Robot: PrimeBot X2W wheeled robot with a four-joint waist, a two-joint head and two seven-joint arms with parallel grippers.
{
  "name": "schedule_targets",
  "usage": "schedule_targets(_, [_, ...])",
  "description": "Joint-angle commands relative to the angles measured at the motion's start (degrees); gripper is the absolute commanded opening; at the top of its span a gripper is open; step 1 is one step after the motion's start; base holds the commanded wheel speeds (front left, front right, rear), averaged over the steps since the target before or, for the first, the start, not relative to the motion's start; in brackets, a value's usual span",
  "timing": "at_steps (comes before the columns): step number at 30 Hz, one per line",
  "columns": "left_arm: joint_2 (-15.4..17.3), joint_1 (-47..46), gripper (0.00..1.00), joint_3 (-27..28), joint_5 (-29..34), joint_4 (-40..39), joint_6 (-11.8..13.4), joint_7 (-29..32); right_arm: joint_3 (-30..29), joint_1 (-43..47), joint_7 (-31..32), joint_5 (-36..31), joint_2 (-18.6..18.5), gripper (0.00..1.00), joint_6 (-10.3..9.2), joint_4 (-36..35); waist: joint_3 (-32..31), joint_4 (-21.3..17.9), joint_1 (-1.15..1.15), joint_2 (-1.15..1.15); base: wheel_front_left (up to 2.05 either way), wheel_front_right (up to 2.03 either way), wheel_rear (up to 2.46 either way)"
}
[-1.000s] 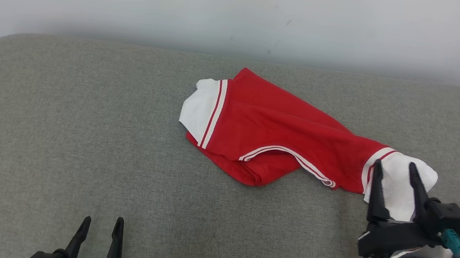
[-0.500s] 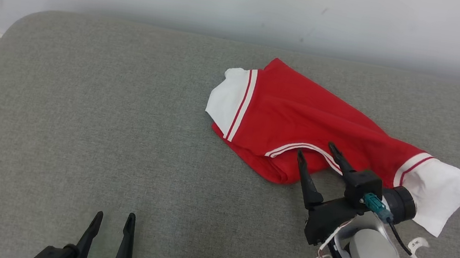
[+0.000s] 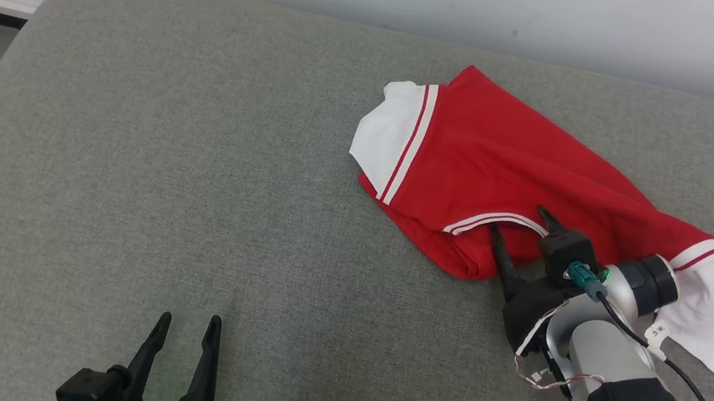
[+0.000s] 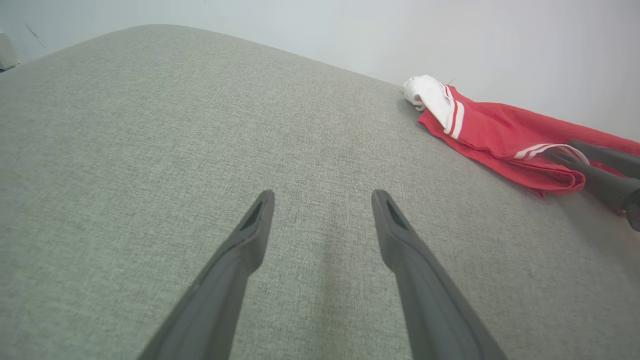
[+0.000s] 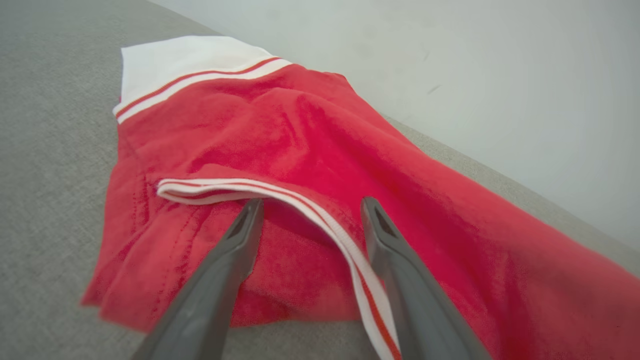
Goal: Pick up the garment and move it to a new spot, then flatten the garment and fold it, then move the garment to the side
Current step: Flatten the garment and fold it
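Jaws wide and empty — right gripper (image 3: 519,218) straddles the garment (image 3: 507,158) at its striped hem, left gripper (image 3: 190,317) over grey cushion (image 3: 195,172).

Red garment (image 3: 505,172), white striped trim

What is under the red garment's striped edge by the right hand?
A lower red layer of the garment, on the grey cushion. The open right hand straddles that edge; deeper inside is hidden.

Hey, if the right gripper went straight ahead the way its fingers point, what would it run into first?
The crumpled red fabric garment with white trim. The right gripper is open and straddles the garment's striped edge, so it would likely meet that fold almost at once.
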Motion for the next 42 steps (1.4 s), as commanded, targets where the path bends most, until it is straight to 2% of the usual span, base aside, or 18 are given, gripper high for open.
schedule_targets(1, [-0.06, -0.77, 1.00, -0.32, -0.35, -0.16, 0.28, -0.18, -0.30, -1.07, -0.24, -0.49, 0.18, 1.00, -0.14, 0.75, 0.78, 0.48, 0.00, 0.00, 0.00, 0.00, 0.00])
schedule_targets(2, [-0.07, -1.14, 1.00, -0.48, -0.41, -0.22, 0.32, -0.18, -0.52, -1.49, -0.29, -0.74, 0.24, 1.00, -0.14, 1.22, 1.00, 0.60, 0.00, 0.00, 0.00, 0.00, 0.00])
schedule_targets(3, [-0.06, -1.44, 1.00, -0.68, -0.41, -0.29, 0.38, -0.18, -0.73, -2.04, -0.33, -1.09, 0.32, 0.91, -0.14, 1.74, 1.27, 0.75, 0.00, 0.00, 0.00, 0.00, 0.00])
schedule_targets(5, [-0.07, -1.70, 1.00, -1.08, -0.53, -0.36, 0.40, -0.18, -1.07, -3.11, -0.42, -1.73, 0.48, 0.27, -0.14, 2.51, 1.67, 1.02, 0.00, 0.00, 0.00, 0.00, 0.00])
schedule_targets(6, [-0.06, -1.91, 1.00, -1.22, -0.57, -0.37, 0.41, -0.18, -1.28, -3.68, -0.49, -2.06, 0.52, 0.00, -0.14, 2.65, 1.82, 1.13, 0.00, 0.00, 0.00, 0.00, 0.00])
schedule_targets(12, [-0.06, -2.05, 1.00, -0.80, -0.17, -1.14, 0.62, -0.18, -5.84, -7.10, -0.55, -1.62, -1.62, 0.00, -0.14, -0.56, 2.35, 1.34, 0.00, 0.00, 0.00, 0.00, 0.00])
schedule_targets(17, [-0.07, -2.28, 1.00, -1.11, 0.29, -1.07, 0.52, -0.18, -14.43, -11.45, -0.56, -1.85, -6.04, 0.00, -0.14, -3.95, 2.88, 1.62, 0.00, 0.00, 0.00, 0.00, 0.00])
schedule_targets(22, [-0.07, -2.53, 1.00, -1.74, 0.62, -0.79, 0.25, -0.18, -24.46, -14.36, -0.34, -4.36, -9.82, 0.00, -0.14, -2.15, 2.87, 1.87, 0.00, 0.00, 0.00, 0.00, 0.00])
schedule_targets(23, [-0.07, -2.54, 1.00, -1.91, 0.68, -0.66, 0.20, -0.18, -26.73, -14.57, 0.01, -5.40, -10.65, 0.38, -0.14, -1.41, 2.83, 1.86, 0.00, 0.00, 0.00, 0.00, 0.00])
schedule_targets(24, [-0.07, -2.53, 1.00, -2.11, 0.77, -0.54, 0.12, -0.18, -29.51, -14.56, 0.62, -6.54, -11.47, 0.99, -0.14, -0.59, 2.79, 1.84, 0.00, 0.00, 0.00, 0.00, 0.00])
schedule_targets(28, [-0.05, -2.19, 1.00, -2.56, 0.82, -0.20, 0.12, -0.18, -37.19, -12.52, 1.42, -11.86, -10.45, 1.00, -0.14, 0.76, 2.35, 1.36, 0.00, 0.00, 0.00, 0.00, 0.00])
schedule_targets(33, [-0.06, -1.35, 1.00, -2.86, 1.43, 0.00, -0.01, -0.18, -41.62, -7.78, 0.31, -15.66, -7.16, 1.00, -0.14, 1.91, 1.11, -0.73, 0.00, 0.00, 0.00, 0.00, 0.00])
schedule_targets(35, [-0.06, -1.34, 1.00, -2.84, 2.00, -0.04, -0.24, -0.18, -41.76, -4.96, -0.33, -15.86, -3.95, 1.00, -0.14, 1.60, 0.25, -2.51, 0.00, 0.00, 0.00, 0.00, 0.00])
schedule_targets(38, [-0.05, -1.78, 1.00, -3.16, 2.16, -0.26, -0.42, -0.18, -41.13, -2.89, -0.53, -15.05, -1.94, 1.00, -0.14, 0.56, -0.23, -3.69, 0.00, 0.00, 0.00, 0.00, 0.00])
schedule_targets(42, [-0.06, -3.29, 1.00, -4.35, 2.20, -0.35, -0.53, -0.18, -37.72, 1.84, -0.53, -11.06, 1.75, 1.00, -0.14, -5.02, -0.98, -6.21, 0.00, 0.00, 0.00, 0.00, 0.00])
